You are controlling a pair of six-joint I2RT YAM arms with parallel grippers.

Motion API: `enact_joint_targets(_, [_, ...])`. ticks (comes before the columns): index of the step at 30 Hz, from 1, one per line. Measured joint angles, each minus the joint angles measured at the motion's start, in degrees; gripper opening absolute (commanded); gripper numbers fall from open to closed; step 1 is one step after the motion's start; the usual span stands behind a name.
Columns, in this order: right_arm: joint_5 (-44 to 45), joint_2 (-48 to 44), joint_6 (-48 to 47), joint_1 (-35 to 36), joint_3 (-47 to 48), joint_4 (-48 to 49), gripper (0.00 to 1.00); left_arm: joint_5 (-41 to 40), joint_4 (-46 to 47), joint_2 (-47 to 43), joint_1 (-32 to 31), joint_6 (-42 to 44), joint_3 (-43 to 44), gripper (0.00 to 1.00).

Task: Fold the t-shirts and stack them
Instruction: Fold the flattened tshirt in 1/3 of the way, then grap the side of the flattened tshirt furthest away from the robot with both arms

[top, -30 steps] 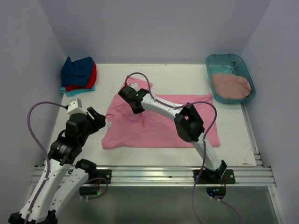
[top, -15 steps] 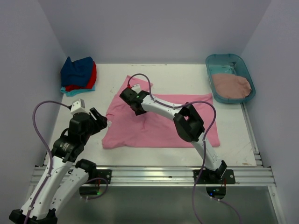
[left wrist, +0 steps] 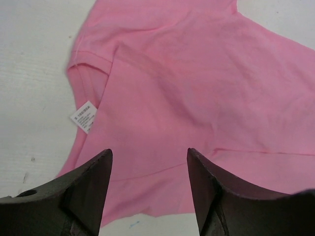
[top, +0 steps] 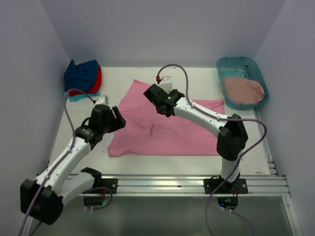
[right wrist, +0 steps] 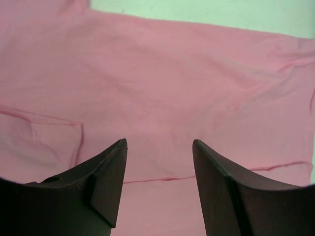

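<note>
Starting at the near side, found the left gripper [top: 116, 119] over the left edge of the bright pink shirt [top: 167, 132], jaws apart and nothing between them. Saw from the left wrist camera the same spread jaws above pink cloth, with a sleeve folded flat and a small white label [left wrist: 83, 117] at the shirt's left edge, next to bare table [left wrist: 29, 59]. Noted the bright pink shirt spread mostly flat across the middle of the table, near hem roughly straight, a few creases around the centre, one corner reaching toward the far left.

Found the right gripper [top: 158, 98] farther back, above the far part of that shirt, its arm stretched in from the right. Saw from the right wrist camera its jaws parted too, holding nothing, pink cloth below and a strip of table beyond. Saw that neither gripper touched the cloth.

Spotted a pile in the far left corner: navy blue shirt [top: 81, 73] on top, red shirt [top: 97, 78] showing at its right, turquoise shirt [top: 76, 96] peeking out at the near edge. Spotted at the far right a teal tub [top: 256, 66] with a dusty rose shirt [top: 243, 91] bundled in its near part.
</note>
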Motion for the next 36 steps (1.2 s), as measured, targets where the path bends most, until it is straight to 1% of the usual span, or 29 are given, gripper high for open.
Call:
enact_joint_targets(2, [-0.2,-3.7,-0.2,-2.3,-1.5,0.4,0.64,0.0,1.5,8.3,0.0,0.2,3.8,0.69])
enact_joint_targets(5, [-0.3,-8.0,-0.9,-6.4,-3.8,1.0,0.68,-0.5,3.7,23.9,0.0,1.2,15.4,0.7])
enact_joint_targets(7, [-0.7,-10.2,-1.7,-8.2,-6.2,1.3,0.68,-0.5,5.8,34.1,0.3,2.3,25.2,0.7])
enact_joint_targets(9, [-1.9,-12.6,-2.4,-8.2,-9.2,1.6,0.68,0.3,7.4,44.6,0.8,3.2,36.1,0.69])
enact_joint_targets(10, [-2.9,-14.0,-2.8,-7.8,-11.1,2.0,0.68,0.6,7.4,48.7,1.1,3.7,40.7,0.69])
enact_joint_targets(13, [-6.9,-20.2,-3.8,-6.9,-18.4,3.4,0.68,0.8,6.2,65.3,2.2,6.4,60.1,0.69])
enact_joint_targets(14, [-7.5,-21.5,-4.0,-6.7,-19.6,3.3,0.68,0.8,6.0,69.1,2.4,7.3,64.5,0.69])
enact_joint_targets(15, [-8.5,-24.0,-4.2,-6.5,-21.9,4.0,0.69,0.6,4.9,74.5,2.7,8.5,70.9,0.69])
enact_joint_targets(18, [-10.1,-30.8,-4.6,-6.4,-26.8,4.3,0.7,0.4,2.5,85.5,3.1,11.0,84.4,0.7])
enact_joint_targets(19, [-10.4,-32.7,-4.6,-6.5,-28.0,4.6,0.7,0.3,1.7,88.3,3.1,11.8,87.5,0.7])
enact_joint_targets(21, [-10.9,-35.6,-4.7,-6.5,-29.6,4.7,0.7,0.2,0.9,91.5,3.3,13.1,90.2,0.71])
enact_joint_targets(25, [-11.3,-38.3,-4.7,-6.6,-31.5,4.8,0.71,0.0,0.9,94.0,3.8,14.6,90.4,0.72])
enact_joint_targets(36, [-11.7,-38.8,-4.4,-6.6,-34.8,4.7,0.71,-4.5,1.5,96.6,4.9,17.6,91.9,0.73])
